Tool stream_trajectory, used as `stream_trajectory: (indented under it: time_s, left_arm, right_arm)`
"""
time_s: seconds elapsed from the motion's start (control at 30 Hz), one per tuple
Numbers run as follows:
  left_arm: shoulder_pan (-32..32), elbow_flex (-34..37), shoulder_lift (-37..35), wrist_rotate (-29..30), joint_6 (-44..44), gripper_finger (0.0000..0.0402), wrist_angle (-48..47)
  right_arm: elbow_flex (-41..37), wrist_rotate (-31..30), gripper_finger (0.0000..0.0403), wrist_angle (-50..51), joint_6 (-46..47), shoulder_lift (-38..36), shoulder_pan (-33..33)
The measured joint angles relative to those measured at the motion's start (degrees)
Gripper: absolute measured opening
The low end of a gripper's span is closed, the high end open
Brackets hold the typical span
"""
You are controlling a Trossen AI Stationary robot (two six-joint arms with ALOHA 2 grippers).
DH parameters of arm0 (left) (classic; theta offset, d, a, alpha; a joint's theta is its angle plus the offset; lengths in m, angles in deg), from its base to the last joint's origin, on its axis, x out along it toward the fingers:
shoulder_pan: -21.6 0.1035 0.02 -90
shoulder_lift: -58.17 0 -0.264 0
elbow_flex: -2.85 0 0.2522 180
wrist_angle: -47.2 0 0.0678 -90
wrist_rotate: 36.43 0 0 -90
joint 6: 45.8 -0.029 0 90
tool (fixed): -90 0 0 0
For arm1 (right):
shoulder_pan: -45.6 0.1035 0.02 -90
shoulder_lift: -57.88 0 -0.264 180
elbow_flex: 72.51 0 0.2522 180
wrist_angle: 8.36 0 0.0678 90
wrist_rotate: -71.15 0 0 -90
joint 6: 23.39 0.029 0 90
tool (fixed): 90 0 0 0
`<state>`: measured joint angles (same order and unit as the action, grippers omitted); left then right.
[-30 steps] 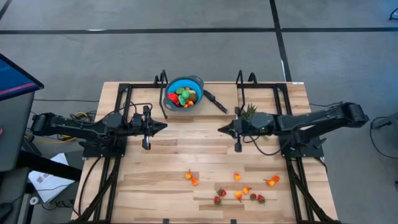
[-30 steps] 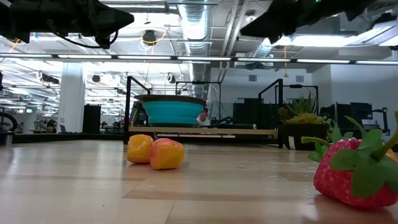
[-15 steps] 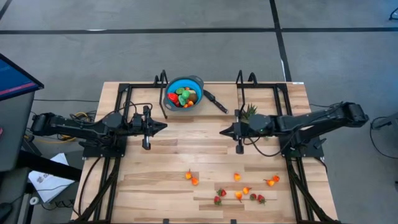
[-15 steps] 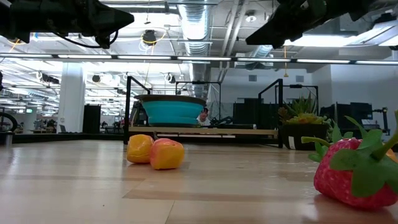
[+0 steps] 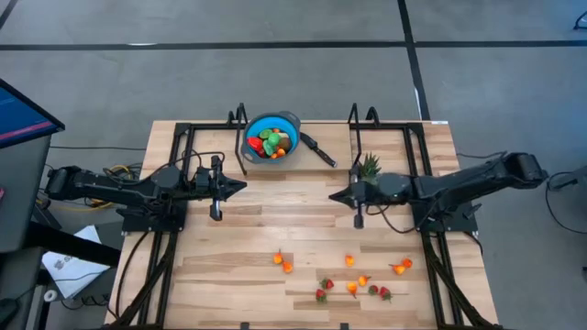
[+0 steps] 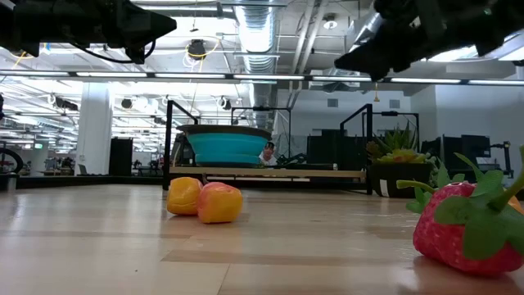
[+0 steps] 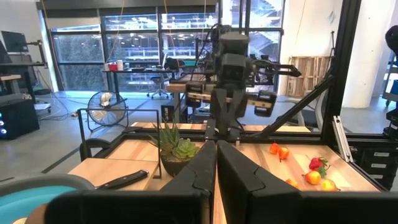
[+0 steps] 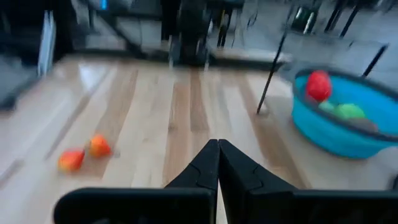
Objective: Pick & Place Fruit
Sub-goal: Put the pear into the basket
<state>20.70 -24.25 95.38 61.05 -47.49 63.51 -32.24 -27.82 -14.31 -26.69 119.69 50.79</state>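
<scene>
Two grippers, left gripper [image 5: 240, 186], right gripper [image 5: 334, 195], jaws closed, above table [image 5: 275, 229]

You have two lots of fruit [image 5: 351, 274]. One lot lies loose on the near part of the tabletop [image 5: 238, 238]: an orange pair [image 5: 282, 263] to the left, then red strawberries [image 5: 323, 290] and orange pieces [image 5: 401, 267] scattered rightward. The other, red, green and orange, sits heaped in the blue bowl [image 5: 287, 124] at the far edge.

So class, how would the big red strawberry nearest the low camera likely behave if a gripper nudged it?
The strawberry looks rounded and rests on its side, so it would probably roll. Its glossy moulded surface suggests light, stiff plastic, possibly slippery. The leafy cap might stop it rolling far.
</scene>
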Motion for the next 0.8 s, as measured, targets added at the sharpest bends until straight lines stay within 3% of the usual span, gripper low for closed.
stream_trajectory:
  time_s: [0.23, 0.47, 0.8]
  left_arm:
    - [0.01, 0.0, 0.02, 0.0, 0.0, 0.0008, 0.0]
    - [0.01, -0.01, 0.02, 0.0, 0.0, 0.0008, 0.0]
    - [0.01, 0.0, 0.02, 0.0, 0.0, 0.0008, -0.01]
  right_arm:
    - [-7.89, -0.11, 0.0001, -4.27, 0.46, -12.11, -1.52]
    - [-9.5, -0.09, 0.0001, 2.7, 0.59, -23.04, -1.41]
    - [-9.5, -0.06, 0.0001, 7.88, 8.38, -26.07, -1.41]
